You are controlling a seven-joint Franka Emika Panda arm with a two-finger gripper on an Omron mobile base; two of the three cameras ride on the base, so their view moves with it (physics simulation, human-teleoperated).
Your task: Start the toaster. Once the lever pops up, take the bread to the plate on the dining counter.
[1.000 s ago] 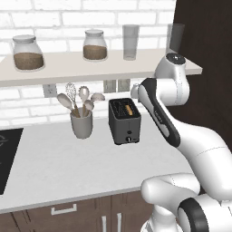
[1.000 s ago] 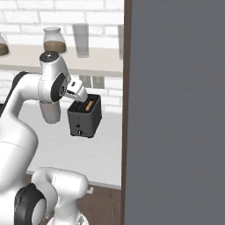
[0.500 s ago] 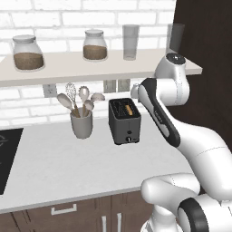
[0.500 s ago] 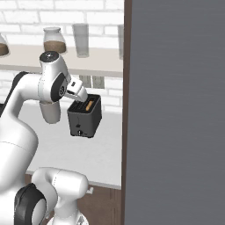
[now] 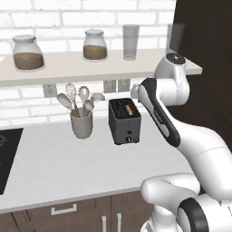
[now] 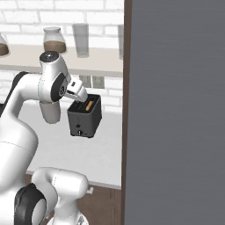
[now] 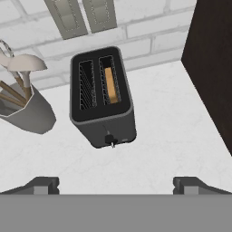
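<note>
One slice of bread (image 7: pixel 109 84) sits low in the toaster (image 7: pixel 102 97)'s right-hand slot, ready to toast | toaster on the grey surface (image 5: pixel 54 167) beside the utensil crock (image 5: pixel 82 124) | gripper (image 7: pixel 115 183) hangs above, fingers spread wide, holding nothing, lined up for the lever.

Bright, even rendered light; no visible shadows beside toaster (image 7: pixel 102 97); sharp throughout, no glare, no blur.

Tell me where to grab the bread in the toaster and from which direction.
Grip the bread by its top crust edge, coming straight down from above. It stands on edge in one slot of the toaster, so only that narrow edge is exposed; set the jaws across the slice's thin faces, probably once it pops up higher.
</note>
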